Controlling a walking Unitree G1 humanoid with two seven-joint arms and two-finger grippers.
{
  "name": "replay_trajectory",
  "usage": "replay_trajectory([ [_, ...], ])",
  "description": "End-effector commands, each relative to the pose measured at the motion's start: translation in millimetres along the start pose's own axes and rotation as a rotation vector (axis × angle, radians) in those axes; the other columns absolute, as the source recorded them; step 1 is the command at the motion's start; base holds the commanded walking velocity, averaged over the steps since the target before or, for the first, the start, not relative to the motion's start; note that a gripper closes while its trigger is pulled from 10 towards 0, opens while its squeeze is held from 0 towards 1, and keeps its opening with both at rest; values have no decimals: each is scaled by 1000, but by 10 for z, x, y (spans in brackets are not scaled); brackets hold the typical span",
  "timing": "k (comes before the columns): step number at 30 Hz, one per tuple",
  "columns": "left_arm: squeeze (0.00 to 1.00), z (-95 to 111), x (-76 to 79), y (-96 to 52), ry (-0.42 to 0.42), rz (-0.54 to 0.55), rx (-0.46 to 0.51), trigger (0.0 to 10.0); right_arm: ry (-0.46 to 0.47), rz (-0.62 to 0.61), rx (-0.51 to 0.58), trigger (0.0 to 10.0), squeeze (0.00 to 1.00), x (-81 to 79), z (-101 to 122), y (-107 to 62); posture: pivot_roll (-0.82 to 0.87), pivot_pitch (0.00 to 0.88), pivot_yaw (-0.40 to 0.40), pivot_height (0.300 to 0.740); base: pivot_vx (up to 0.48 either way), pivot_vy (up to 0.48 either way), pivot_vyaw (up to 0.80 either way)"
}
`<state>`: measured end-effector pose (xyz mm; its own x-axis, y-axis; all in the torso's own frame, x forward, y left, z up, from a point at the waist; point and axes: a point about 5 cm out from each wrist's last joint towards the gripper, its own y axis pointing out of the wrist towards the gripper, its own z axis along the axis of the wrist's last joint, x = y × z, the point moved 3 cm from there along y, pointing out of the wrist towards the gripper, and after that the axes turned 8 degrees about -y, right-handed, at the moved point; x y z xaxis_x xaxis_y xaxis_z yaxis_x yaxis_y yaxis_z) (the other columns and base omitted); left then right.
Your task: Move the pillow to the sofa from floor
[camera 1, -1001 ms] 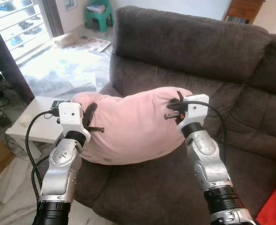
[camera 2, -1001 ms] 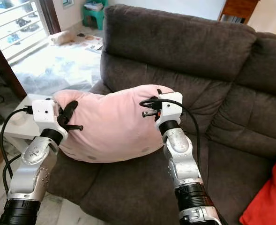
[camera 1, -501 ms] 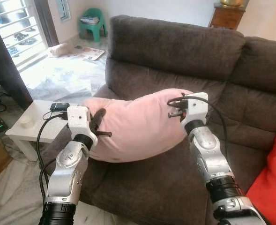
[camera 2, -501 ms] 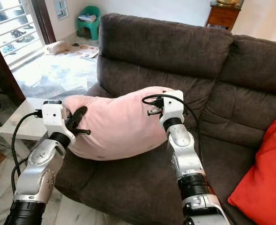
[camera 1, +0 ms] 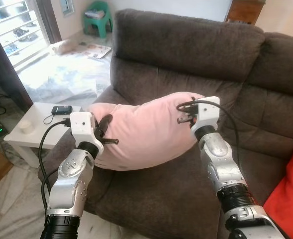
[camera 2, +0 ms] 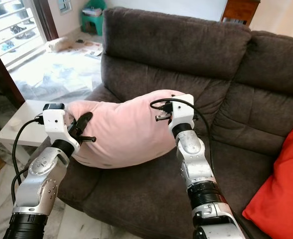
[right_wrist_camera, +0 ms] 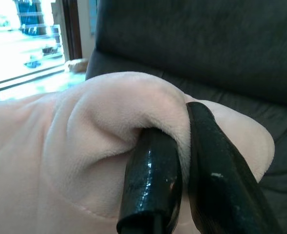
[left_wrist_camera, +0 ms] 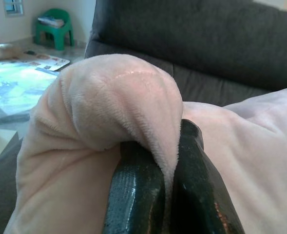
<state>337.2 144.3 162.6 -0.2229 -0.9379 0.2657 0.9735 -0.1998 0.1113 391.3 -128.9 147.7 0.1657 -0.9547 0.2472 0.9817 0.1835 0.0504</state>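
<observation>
The pink pillow hangs over the left seat of the dark brown sofa, held at both ends. Its underside is down at the seat cushion; I cannot tell if it rests there. My left gripper is shut on the pillow's left end, with a fold of plush squeezed between its black fingers. At the pillow's upper right corner my right gripper is shut too, and the fabric bulges over its fingers.
A white side table with a small device on it stands by the sofa's left armrest. A red cushion lies at the sofa's right. Farther back are a green stool and papers on the floor near a barred window.
The camera has swung right, bringing more of the red cushion into view. The pillow stays pinched in both grippers and sits slightly lower against the seat.
</observation>
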Motion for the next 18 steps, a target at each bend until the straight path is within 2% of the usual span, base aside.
replay_trajectory([
  [1,0,1,160,8,11,-77,-3,10000,-26,58,46,10000,0,-111,161,63,39,37,-48,740,0,0,0],
  [7,0,-25,156,5,5,-72,-15,10000,-23,72,39,10000,4,-125,139,60,43,40,-48,740,0,0,0],
  [8,0,-28,156,6,5,-72,-17,10000,-22,74,39,10000,455,-133,139,62,43,40,-48,740,0,0,0],
  [16,0,5,224,7,-16,-116,-14,10000,-15,72,58,10000,455,-133,195,85,44,38,-48,740,0,0,0],
  [18,0,25,256,7,-36,-139,-10,10000,-12,68,71,10000,424,-119,235,97,44,38,-48,740,0,0,0],
])
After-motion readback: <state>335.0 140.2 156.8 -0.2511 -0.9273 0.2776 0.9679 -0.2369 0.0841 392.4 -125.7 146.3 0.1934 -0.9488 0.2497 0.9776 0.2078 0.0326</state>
